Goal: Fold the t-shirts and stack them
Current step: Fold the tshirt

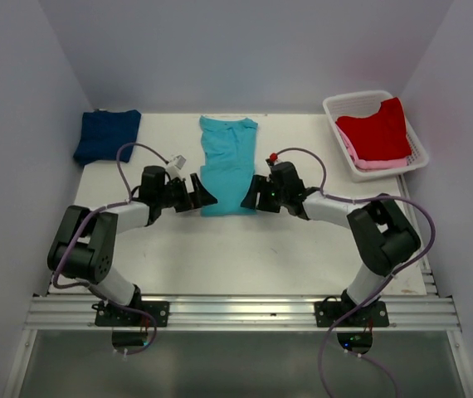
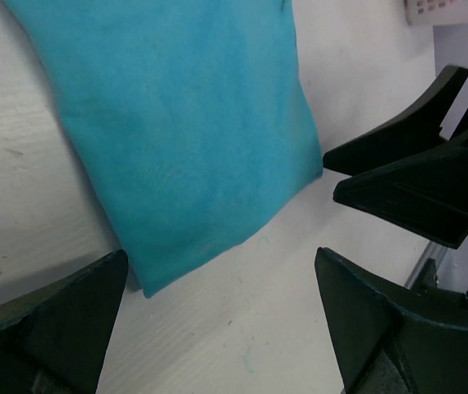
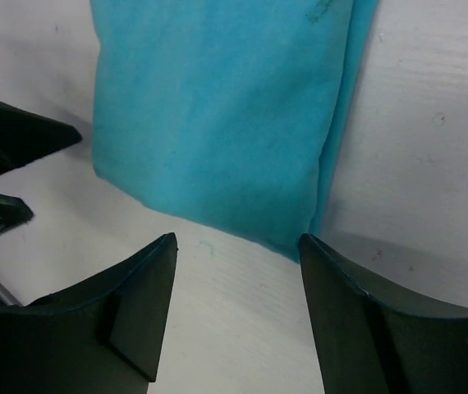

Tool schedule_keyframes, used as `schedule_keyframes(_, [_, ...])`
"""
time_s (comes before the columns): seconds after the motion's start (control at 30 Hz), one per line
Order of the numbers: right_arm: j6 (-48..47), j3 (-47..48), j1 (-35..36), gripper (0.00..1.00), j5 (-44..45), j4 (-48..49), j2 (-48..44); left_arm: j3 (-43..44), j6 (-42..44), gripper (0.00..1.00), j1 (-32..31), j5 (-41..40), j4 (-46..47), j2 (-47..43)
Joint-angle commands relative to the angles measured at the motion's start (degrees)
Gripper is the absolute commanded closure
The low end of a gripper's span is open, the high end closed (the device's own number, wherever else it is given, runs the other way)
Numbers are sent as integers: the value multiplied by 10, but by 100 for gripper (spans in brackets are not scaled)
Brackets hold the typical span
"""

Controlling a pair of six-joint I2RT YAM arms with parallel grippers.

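A turquoise t-shirt [image 1: 228,166], folded into a long strip, lies flat in the middle of the table. Its near edge shows in both wrist views [image 2: 193,123] [image 3: 217,107]. My left gripper [image 1: 203,197] [image 2: 222,275] stands open at the strip's near left corner, that corner showing between its fingers. My right gripper [image 1: 253,196] [image 3: 238,246] stands open at the near right corner, holding nothing. A folded navy t-shirt [image 1: 106,135] rests at the back left. A red t-shirt [image 1: 375,128] lies on a pink one [image 1: 377,164] in the basket.
The white slotted basket [image 1: 417,141] stands at the back right. The two grippers face each other closely across the shirt's near end; the right gripper's fingers [image 2: 406,172] show in the left wrist view, and the left one's fingers [image 3: 12,135] in the right wrist view.
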Motion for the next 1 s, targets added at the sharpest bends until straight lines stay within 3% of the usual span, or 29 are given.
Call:
schedule_keyframes(0.0, [31,-10,-4,34,-53,61,-9,18,-31,0,2,103,21,53])
schedule_keyframes(0.37, [13,-59,-4,34,17,32,-69,16,-5,2,4,22,-78,63])
schedule_keyframes(0.57, [-4,-56,-4,37,48,20,-65,-1,-16,6,4,29,-47,85])
schedule_keyframes(0.8, [-20,-7,-4,39,54,17,6,-8,-24,9,3,43,-9,133])
schedule_keyframes(0.97, [-10,2,-4,46,47,31,30,-12,-24,12,3,50,2,150])
